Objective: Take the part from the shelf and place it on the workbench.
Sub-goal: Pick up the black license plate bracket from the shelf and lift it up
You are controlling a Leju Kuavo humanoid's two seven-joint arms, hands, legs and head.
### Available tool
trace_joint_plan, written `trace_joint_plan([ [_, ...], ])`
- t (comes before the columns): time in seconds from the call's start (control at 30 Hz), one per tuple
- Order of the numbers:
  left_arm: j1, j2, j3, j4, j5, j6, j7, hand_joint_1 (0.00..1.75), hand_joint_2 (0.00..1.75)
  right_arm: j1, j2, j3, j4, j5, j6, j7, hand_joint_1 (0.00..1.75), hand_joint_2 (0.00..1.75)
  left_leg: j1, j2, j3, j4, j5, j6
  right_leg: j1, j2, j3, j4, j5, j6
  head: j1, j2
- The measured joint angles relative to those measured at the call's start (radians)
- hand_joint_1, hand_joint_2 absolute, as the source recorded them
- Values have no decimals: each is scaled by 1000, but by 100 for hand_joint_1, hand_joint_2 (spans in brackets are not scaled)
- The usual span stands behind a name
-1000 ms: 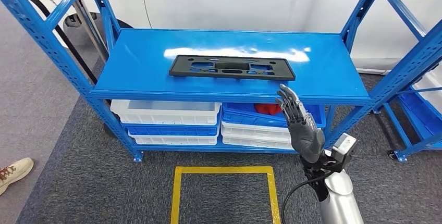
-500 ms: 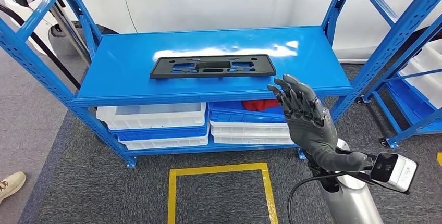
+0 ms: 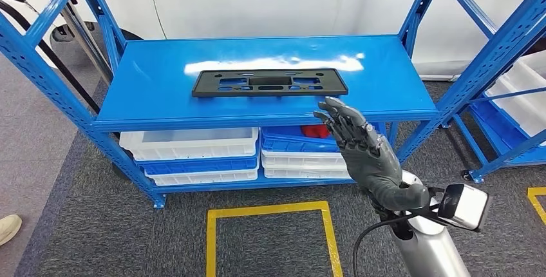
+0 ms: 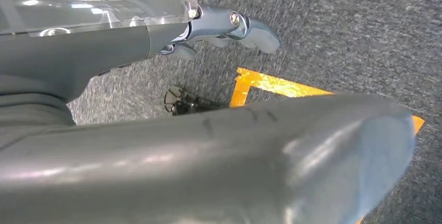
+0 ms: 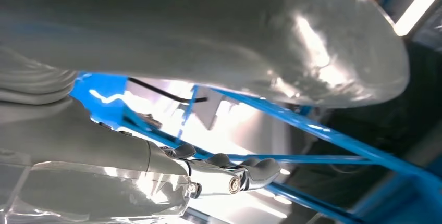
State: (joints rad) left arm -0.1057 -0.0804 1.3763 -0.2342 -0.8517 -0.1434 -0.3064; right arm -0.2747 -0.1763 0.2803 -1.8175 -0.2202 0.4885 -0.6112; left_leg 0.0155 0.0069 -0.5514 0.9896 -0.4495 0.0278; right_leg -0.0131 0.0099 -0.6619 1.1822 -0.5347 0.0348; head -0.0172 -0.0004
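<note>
Right hand: I see my right hand point(image 3: 367, 154) raised in front of the shelf's front edge, fingers spread apart, holding nothing.
Left hand: my left hand point(image 4: 229, 26) hangs over the carpet; its fingers are extended, not curled.
Views: the left wrist view gives me grey carpet and a corner of the yellow tape point(image 4: 271, 83); the right wrist view gives me blue rack beams point(image 5: 333, 140) against bright light, with the fingers point(image 5: 245, 174) extended; the head view gives me the rack's shelves point(image 3: 64, 96).
Bins: white and blue bins point(image 3: 193, 145) are stacked under the shelf; one blue bin point(image 3: 290, 138) on the right holds something red point(image 3: 315, 131).
Part: the black part point(image 3: 269, 82) lies flat on the blue shelf point(image 3: 386, 77), mid-shelf, beyond my right hand and to its left, apart from the fingertips.
</note>
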Motion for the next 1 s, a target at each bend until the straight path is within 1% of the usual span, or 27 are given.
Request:
trace_joint_plan([
  [0.03, 0, 0, 0, 0, -1, -1, 0, 0, 0, 4, -1, 4, 6, 5, -5, 2, 0, 0, -1, 0, 1, 0, -3, 2, 0, 0, -38, 68, -23, 2, 0, 0],
  [0.07, 1, -1, 0, 0, -2, -1, 0, 0, 0, 8, -2, 8, 12, 9, -8, 2, 0, 0, -2, 0, 3, 0, -6, 2, 0, -1, -66, 111, -29, 3, 0, 0],
  [0.1, 2, -2, 0, 0, -3, -1, -1, 0, 0, 13, -3, 12, 16, 14, -11, -1, 0, 0, -2, 0, 7, 0, -10, 2, 0, -2, -74, 116, -14, 3, 0, 0],
  [0.13, 2, -3, 0, 0, -4, -2, -2, 0, 0, 17, -4, 15, 20, 19, -15, -6, 0, 0, -3, 0, 13, 0, -16, 1, 0, -4, -61, 78, 20, 1, 0, 0],
  [0.17, 3, -5, 0, 0, -4, -2, -4, 0, 0, 21, -5, 19, 23, 25, -19, -12, 0, 0, -3, 0, 22, 0, -22, -1, 0, -7, -30, 8, 65, -2, 0, 0],
  [0.2, 4, -7, 0, 0, -5, -3, -7, 0, 0, 25, -6, 23, 26, 32, -22, -20, 0, 0, -5, 0, 30, 1, -29, -5, 2, -10, 5, -65, 97, -7, 0, 0],
  [0.23, 5, -9, 0, 1, -6, -4, -10, 0, 0, 29, -7, 26, 27, 38, -25, -27, 0, 0, -7, 0, 36, 2, -36, -10, 5, -13, 34, -124, 116, -13, 0, 0],
  [0.27, 6, -11, 0, 1, -7, -4, -12, 0, 0, 32, -7, 29, 28, 43, -27, -32, 0, 0, -8, 0, 39, 2, -42, -16, 7, -16, 51, -159, 119, -19, 0, 0],
  [0.33, 6, -12, 0, 1, -9, -4, -14, 0, 0, 38, -7, 33, 29, 49, -31, -37, 0, 0, -11, 3, 44, -2, -53, -27, 10, -13, 59, -174, 105, -31, 0, 0],
  [0.4, 4, -12, 0, 1, -10, -5, -14, 0, 0, 41, -7, 36, 27, 51, -37, -35, 0, 0, -9, 5, 51, 8, -64, -37, 5, -10, 73, -181, 96, -43, 0, 0],
  [0.43, 2, -13, 0, 1, -12, -7, -14, 0, 0, 42, -7, 37, 25, 52, -40, -32, 0, 0, -9, 4, 41, 39, -77, -41, 2, -9, 84, -185, 91, -48, 0, 0],
  [0.47, 2, -13, 0, 1, -13, -8, -14, 0, 0, 44, -7, 38, 24, 52, -41, -29, 0, 0, -7, 3, 16, 92, -97, -44, 0, -9, 96, -188, 85, -53, 0, 0],
  [0.5, 2, -13, -1, 1, -14, -8, -14, 0, 0, 46, -6, 38, 23, 53, -42, -28, 0, 0, -7, 2, -26, 165, -120, -47, 1, -8, 107, -189, 76, -57, 0, 0],
  [0.53, 4, -13, -1, 1, -15, -8, -14, 0, 0, 49, -6, 39, 23, 53, -42, -26, 0, 0, -6, 2, -76, 239, -139, -50, 1, -8, 118, -189, 66, -58, 0, 0],
  [0.57, 6, -13, 0, 1, -16, -8, -14, 0, 0, 54, -6, 40, 23, 53, -42, -25, 0, 0, -6, 2, -121, 292, -142, -52, 2, -6, 131, -189, 55, -58, 0, 0],
  [0.6, 9, -13, 0, 1, -16, -8, -14, 0, 0, 59, -6, 41, 23, 54, -42, -25, 0, 0, -6, 2, -150, 310, -122, -52, 2, -4, 146, -189, 44, -57, 0, 0],
  [0.63, 11, -13, 0, 1, -16, -7, -14, 0, 0, 63, -6, 42, 23, 55, -42, -24, 0, 0, -6, 2, -159, 283, -77, -50, 2, -1, 164, -189, 30, -55, 0, 0],
  [0.67, 13, -13, 0, 1, -16, -6, -14, 0, 0, 66, -6, 43, 23, 56, -42, -25, 0, 0, -6, 2, -149, 220, -16, -46, 2, 1, 183, -189, 17, -53, 0, 0],
  [0.7, 14, -12, 0, 1, -16, -5, -14, 0, 0, 69, -6, 43, 23, 58, -42, -26, 0, 0, -7, 0, -131, 154, 34, -41, 2, 2, 200, -190, 3, -51, 0, 0],
  [0.73, 15, -12, 0, 1, -16, -5, -14, 0, 0, 70, -6, 43, 22, 60, -43, -27, 0, 0, -10, -1, -113, 98, 67, -35, 3, 5, 214, -191, -10, -46, 0, 0],
  [0.77, 15, -12, -1, 1, -16, -5, -14, 0, 0, 72, -6, 43, 22, 62, -42, -28, 0, 0, -13, -2, -98, 61, 76, -29, 4, 6, 221, -193, -19, -40, 0, 0],
  [0.8, 15, -12, -1, 1, -16, -5, -15, 0, 0, 73, -6, 43, 21, 64, -42, -29, 0, 0, -17, -3, -89, 47, 66, -23, 4, 7, 226, -195, -24, -33, 0, 0],
  [0.87, 11, -12, -1, 1, -17, -5, -15, 0, 0, 74, -6, 44, 18, 66, -42, -30, 0, 0, -18, -4, -75, 29, 48, -11, 3, 7, 225, -184, -15, -19, 0, 0],
  [0.9, 11, -12, -1, 1, -17, -5, -16, 0, 0, 74, -7, 44, 15, 66, -42, -30, 0, 0, -15, -5, -66, 21, 43, -5, 2, 6, 216, -160, -6, -13, 0, 0],
  [0.93, 11, -13, -1, 1, -17, -5, -16, 0, 0, 73, -7, 44, 13, 66, -42, -30, 0, 0, -13, -6, -54, 14, 39, 0, 2, 5, 193, -121, 1, -9, 0, 0],
  [0.97, 10, -13, -1, 1, -17, -5, -16, 0, 0, 73, -8, 44, 12, 66, -42, -30, 0, 0, -11, -6, -42, 7, 33, 3, 1, 3, 159, -68, -4, -5, 0, 0],
  [1.0, 11, -13, -1, 1, -17, -5, -16, 0, 0, 73, -8, 44, 12, 66, -42, -31, 0, 0, -10, -6, -32, 3, 27, 6, 0, 1, 116, -9, -21, -2, 0, 0],
])
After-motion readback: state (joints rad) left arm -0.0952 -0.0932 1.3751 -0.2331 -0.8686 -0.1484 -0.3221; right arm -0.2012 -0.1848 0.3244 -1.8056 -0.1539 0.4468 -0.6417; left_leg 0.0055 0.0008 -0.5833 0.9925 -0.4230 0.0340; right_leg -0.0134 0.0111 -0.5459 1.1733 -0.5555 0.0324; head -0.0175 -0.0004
